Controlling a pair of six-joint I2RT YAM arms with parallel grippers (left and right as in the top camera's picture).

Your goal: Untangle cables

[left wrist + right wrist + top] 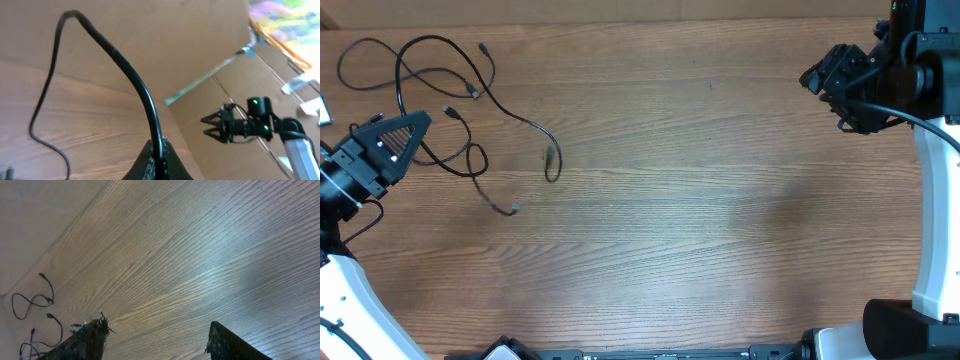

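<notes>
Thin black cables (470, 95) lie tangled at the far left of the wooden table, with loops at the top left and loose ends trailing right to a small loop (552, 160). My left gripper (418, 125) is at the left edge, shut on a black cable (145, 97) that arches up and away from its jaws (157, 152) in the left wrist view. My right gripper (820, 75) is open and empty, held high at the far right. Its two fingers (155, 340) frame bare table, and the cables (35, 302) show small in the distance.
Cardboard walls (200, 45) stand behind the table. A white object (324, 108) sits at the left edge. The right arm's white base (930, 250) is at the right edge.
</notes>
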